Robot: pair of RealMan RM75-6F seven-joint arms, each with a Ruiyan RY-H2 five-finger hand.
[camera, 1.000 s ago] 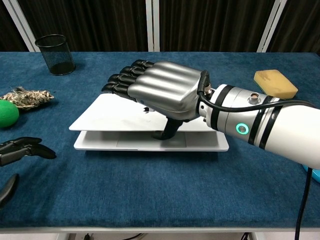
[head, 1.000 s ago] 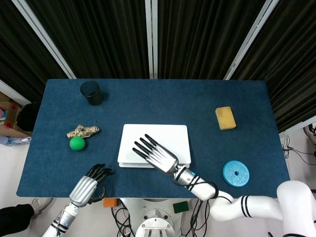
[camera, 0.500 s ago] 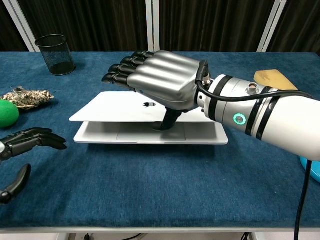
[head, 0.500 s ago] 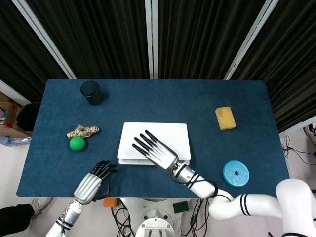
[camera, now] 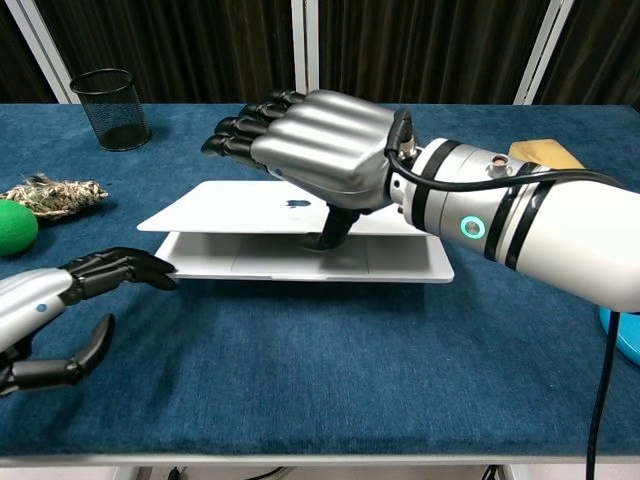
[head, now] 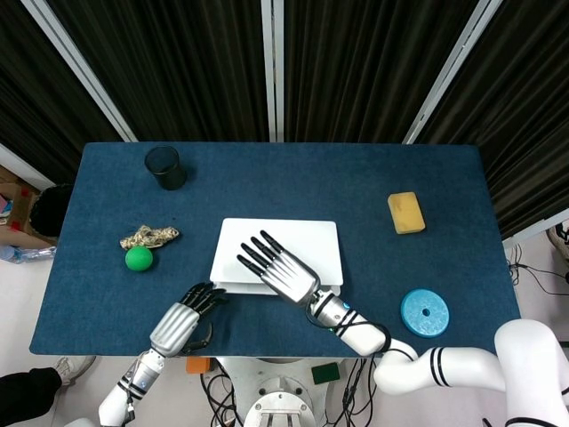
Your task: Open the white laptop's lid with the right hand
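The white laptop (head: 302,238) (camera: 225,212) lies mid-table with its lid raised a little off the base at the front. My right hand (head: 276,270) (camera: 322,150) reaches over it from the near side. Its fingers stretch flat above the lid, and its thumb reaches down under the lid's front edge. My left hand (head: 184,322) (camera: 98,276) lies low on the table at the near left. Its fingers are extended and their tips are at the base's front left corner, with the thumb held apart and nothing in it.
A black mesh cup (head: 165,166) (camera: 112,108) stands at the far left. A rope bundle (head: 149,236) (camera: 55,193) and a green ball (head: 139,258) (camera: 12,226) lie left of the laptop. A yellow sponge (head: 406,213) (camera: 550,165) and a blue disc (head: 425,312) sit on the right.
The lid's front edge has risen a little as my right hand lifted. My left hand has moved forward and right, up to the laptop's front left corner.
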